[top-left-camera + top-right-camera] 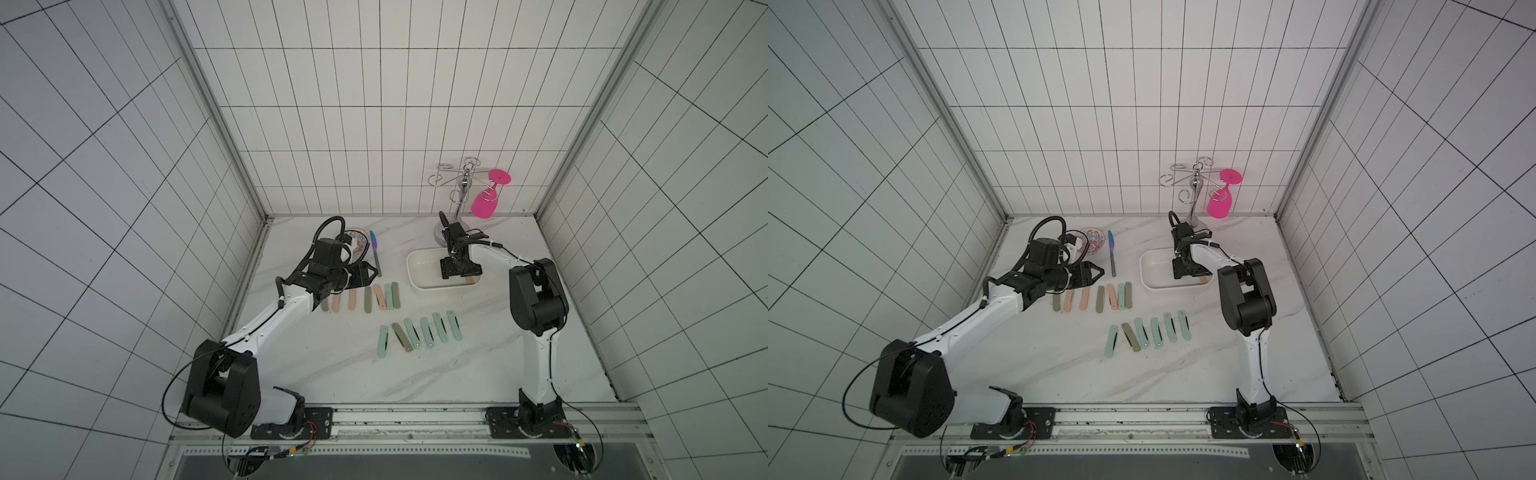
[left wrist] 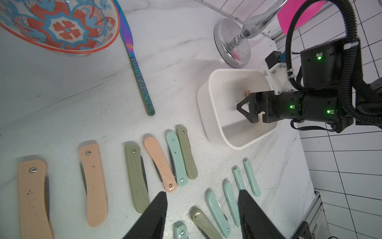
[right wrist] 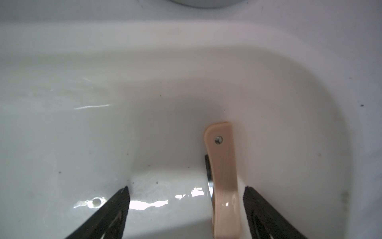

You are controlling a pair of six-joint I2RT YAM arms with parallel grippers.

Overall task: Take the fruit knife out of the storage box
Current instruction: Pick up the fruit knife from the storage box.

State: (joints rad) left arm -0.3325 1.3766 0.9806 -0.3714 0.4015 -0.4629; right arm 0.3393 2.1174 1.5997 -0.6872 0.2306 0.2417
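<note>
The storage box [image 1: 420, 270] is seen as a white glossy plastic tub, rounded-rectangle, with low smooth walls and a plain rim. It is set on a white marble-look tabletop [image 1: 478, 365] with grey veins. The fruit knife [image 3: 224, 175] is found inside the box, flat on the floor near a curved corner of the wall. It is folded, with a matte peach plastic handle, slightly curved, one metal rivet near the end, and a steel blade edge shown along one side.

The right gripper [image 3: 186, 191] is positioned inside the box. Its fingers [image 3: 112, 211] are black, ribbed and wedge-shaped, and are spread wide. The knife handle is bracketed between them, just beside one finger and well apart from the other. No pinch is seen; whether the near finger touches the handle cannot be told.

The left gripper [image 2: 202, 193] is held outside the box, over rows of folded knives [image 2: 136, 175] laid on the tabletop beside the box, with peach, olive and mint handles of the same shape. Its ribbed black fingers [image 2: 153, 217] are parted, with nothing gripped or touched.

Behind those rows, to the left of the box, a round bowl [image 2: 62, 27] with a red-and-blue pattern is seen, and just beside it a slim table knife [image 2: 140, 80] with an iridescent blade and textured handle. Behind the box stands a chrome stand [image 2: 231, 45] with a round mirror base. A pink glass [image 1: 486, 205] is hung upside down on one of its wire arms.
</note>
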